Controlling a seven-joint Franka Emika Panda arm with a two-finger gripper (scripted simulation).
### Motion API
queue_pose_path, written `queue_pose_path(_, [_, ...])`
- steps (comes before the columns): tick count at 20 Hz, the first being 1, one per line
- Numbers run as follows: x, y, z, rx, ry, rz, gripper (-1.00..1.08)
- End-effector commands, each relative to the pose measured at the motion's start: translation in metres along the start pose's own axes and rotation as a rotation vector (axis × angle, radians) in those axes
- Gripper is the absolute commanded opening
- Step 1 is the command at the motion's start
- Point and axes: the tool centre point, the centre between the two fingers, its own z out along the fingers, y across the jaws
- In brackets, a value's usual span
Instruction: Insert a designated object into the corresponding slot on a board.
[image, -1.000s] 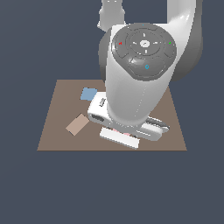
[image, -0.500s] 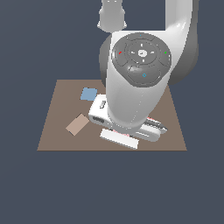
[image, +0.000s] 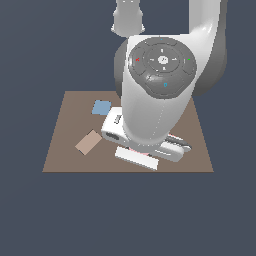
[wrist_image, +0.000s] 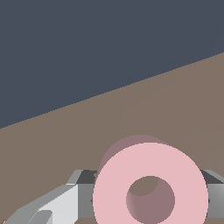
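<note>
Wrist view: pink ring (wrist_image: 150, 186) sits flat between the fingers (wrist_image: 52, 205), gripper (wrist_image: 148, 199) seemingly closed on it, slot unseen.

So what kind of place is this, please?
Likely a simulated test scene, not a real room: a flat brown board in an empty grey void, a smooth rendered arm, and a pink ring between the gripper's fingers.
</note>
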Motion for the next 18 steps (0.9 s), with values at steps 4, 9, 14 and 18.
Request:
queue_pose_path(4, [-0.008, -0.002, 0.000, 0.000, 0.000, 0.002, -1.00])
queue_pose_path(9, [-0.024, -0.006, -0.001, 0.000, 0.000, 0.006, -1.00])
queue_pose_path(14, [-0.049, -0.012, -0.002, 0.000, -0.001, 0.014, -1.00])
queue_pose_path(18, [-0.078, -0.019, -0.004, 0.000, -0.001, 0.022, -1.00])
